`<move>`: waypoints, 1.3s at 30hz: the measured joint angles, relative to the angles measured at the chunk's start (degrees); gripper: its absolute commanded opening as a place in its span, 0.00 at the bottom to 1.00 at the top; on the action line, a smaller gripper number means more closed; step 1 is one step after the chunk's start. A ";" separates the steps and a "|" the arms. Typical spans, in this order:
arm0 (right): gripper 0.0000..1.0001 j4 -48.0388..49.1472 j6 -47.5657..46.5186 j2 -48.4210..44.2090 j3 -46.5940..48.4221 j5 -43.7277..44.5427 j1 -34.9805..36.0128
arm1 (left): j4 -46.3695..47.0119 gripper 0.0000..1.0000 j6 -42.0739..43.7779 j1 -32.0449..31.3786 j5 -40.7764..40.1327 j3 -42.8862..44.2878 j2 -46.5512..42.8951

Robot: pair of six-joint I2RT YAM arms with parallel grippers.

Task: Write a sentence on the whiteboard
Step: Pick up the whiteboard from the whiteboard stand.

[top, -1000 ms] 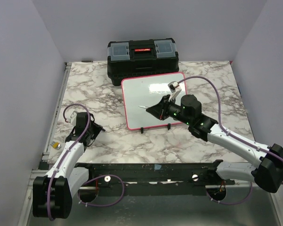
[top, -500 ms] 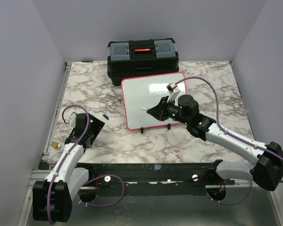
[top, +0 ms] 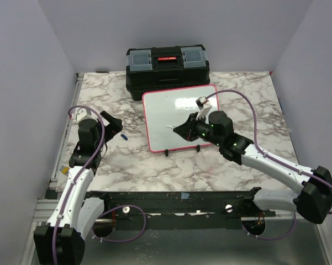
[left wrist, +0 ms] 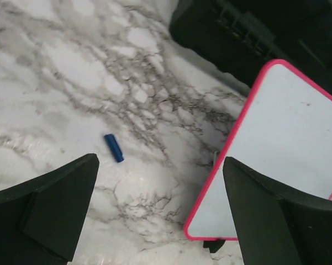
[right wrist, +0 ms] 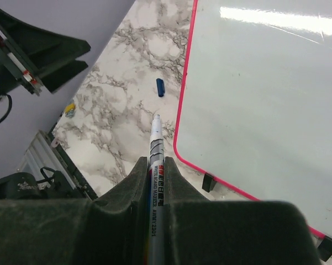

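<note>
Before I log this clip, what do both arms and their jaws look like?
The left arm and right arm match: white shells on the long links, black joint housings and bases. A purple cable loops along each. Small green lights glow on the right arm's wrist housing. The jaws are matte black and wedge-shaped.

The left arm (top: 76,185) stood bent at the elbow, the left gripper (top: 114,126) held high, jaws spread wide. The right arm (top: 268,164) stretched forward, the right gripper (top: 180,131) with jaws pinching a marker (right wrist: 156,141).
</note>
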 measured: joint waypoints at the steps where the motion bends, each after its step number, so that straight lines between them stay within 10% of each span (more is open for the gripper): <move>1: 0.01 -0.04 -0.04 0.00 0.02 0.11 0.00 | 1.86 0.98 1.01 0.00 1.75 1.29 1.20; 21: 0.01 -12.35 2.01 -4.39 7.87 3.37 0.02 | 30.84 0.67 7.34 2.49 46.99 30.18 50.25; 39: 0.01 -15.43 -2.21 6.56 16.04 7.69 0.02 | 43.19 0.44 2.36 2.49 60.76 32.52 63.52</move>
